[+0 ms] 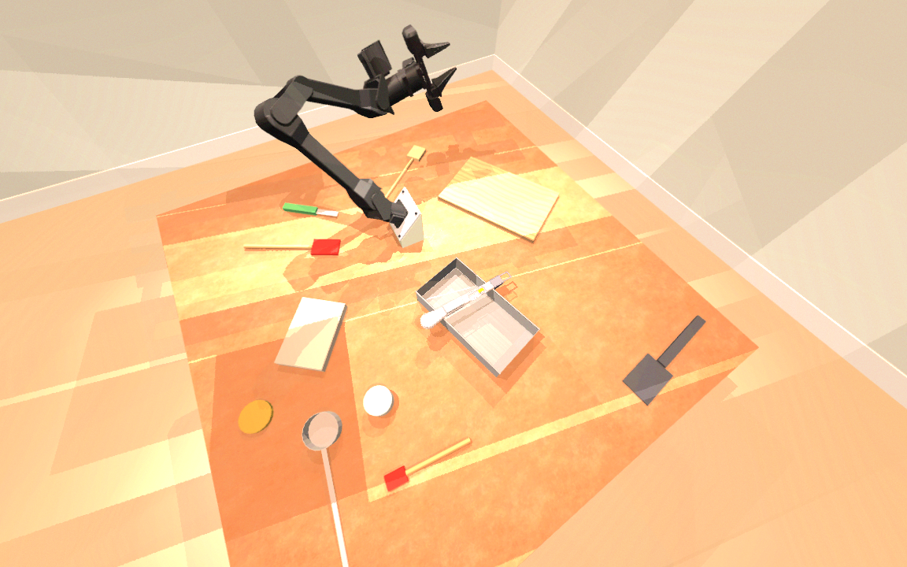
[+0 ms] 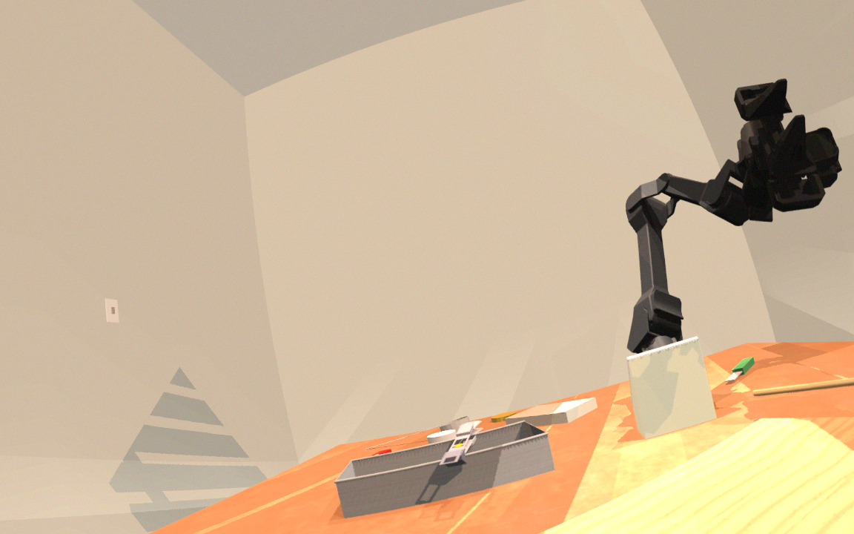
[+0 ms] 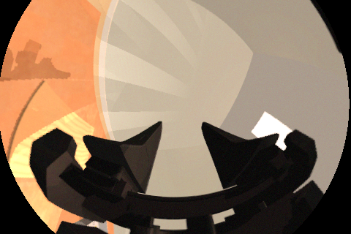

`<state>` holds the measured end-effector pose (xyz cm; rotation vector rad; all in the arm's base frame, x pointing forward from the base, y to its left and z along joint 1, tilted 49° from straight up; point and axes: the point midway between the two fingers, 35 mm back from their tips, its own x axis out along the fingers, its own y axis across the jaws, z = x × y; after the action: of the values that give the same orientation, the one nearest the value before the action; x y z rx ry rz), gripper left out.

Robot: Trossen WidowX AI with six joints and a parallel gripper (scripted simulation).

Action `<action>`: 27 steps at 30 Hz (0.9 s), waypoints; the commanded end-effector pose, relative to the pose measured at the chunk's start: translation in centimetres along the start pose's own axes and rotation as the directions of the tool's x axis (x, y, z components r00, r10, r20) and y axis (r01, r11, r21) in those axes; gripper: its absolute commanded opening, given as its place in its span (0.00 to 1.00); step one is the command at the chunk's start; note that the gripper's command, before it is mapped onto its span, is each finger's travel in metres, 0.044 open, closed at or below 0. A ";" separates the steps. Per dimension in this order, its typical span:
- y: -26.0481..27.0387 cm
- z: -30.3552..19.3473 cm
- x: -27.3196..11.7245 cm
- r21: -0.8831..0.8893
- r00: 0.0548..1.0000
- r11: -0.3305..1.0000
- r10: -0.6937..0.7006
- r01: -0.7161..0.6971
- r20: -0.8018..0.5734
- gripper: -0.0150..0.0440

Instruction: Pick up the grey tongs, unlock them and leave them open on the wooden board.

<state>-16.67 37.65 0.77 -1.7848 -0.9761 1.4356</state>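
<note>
Tool high above the worktop, partly open, gripping nothing, tongs lying across the roasting tin, well apart from the wooden board

In the top view the long handle of the ladle is cut off by the bottom edge. In the exterior view the lower end of the tongs shows in front of the tin, and the wooden stick runs off the right edge.
</note>
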 end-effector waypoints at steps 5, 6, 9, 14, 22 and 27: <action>2.2 -13.2 3.9 0.103 0.940 0.980 0.195 -0.172 -0.279 0.69; 2.3 -13.4 3.9 0.121 0.939 0.977 0.202 -0.174 -0.279 0.69; 2.9 -15.4 4.1 0.136 0.921 0.970 0.236 -0.203 -0.311 0.69; 5.2 -22.0 3.9 0.221 0.836 0.937 0.343 -0.272 -0.428 0.69; 10.8 -33.4 0.5 0.393 0.601 0.822 0.569 -0.412 -0.561 0.69; 14.7 -39.1 -3.5 0.519 0.419 0.708 0.704 -0.478 -0.574 0.69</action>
<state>19.22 30.02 -2.28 -2.2644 0.1601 0.9693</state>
